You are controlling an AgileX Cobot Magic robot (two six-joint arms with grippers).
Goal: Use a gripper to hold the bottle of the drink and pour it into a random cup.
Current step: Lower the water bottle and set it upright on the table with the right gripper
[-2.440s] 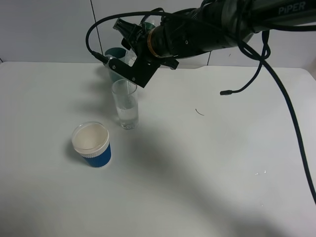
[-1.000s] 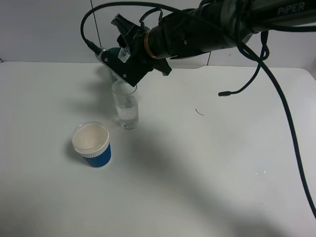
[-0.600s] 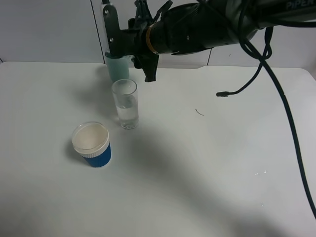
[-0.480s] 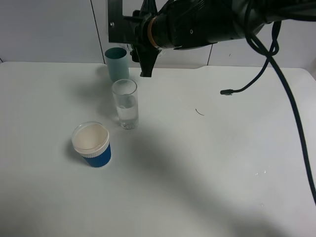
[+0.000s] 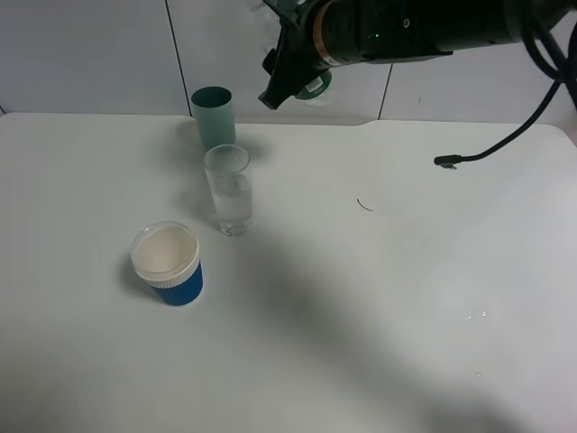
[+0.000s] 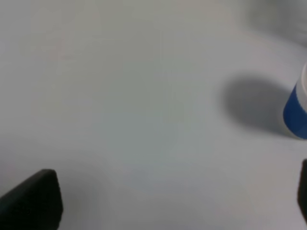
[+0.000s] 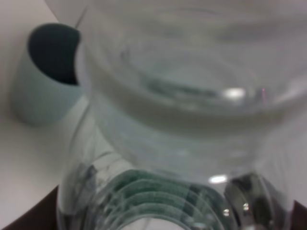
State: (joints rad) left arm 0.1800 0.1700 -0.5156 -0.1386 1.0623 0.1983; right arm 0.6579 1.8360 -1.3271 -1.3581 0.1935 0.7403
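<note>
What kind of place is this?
Probably a robot lab bench: bare white table, plain panel wall, a cabled black arm holding a bottle, and a glass, teal cup and blue cup set out.

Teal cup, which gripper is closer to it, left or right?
Right. The right gripper, holding the bottle, is raised close beside the teal cup. The left gripper is outside the high view, over the table by the blue cup.

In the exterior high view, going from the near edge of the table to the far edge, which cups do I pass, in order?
blue ribbed cup -> clear glass tumbler -> teal cup. The bottle is lifted off the table, so it is left out.
</note>
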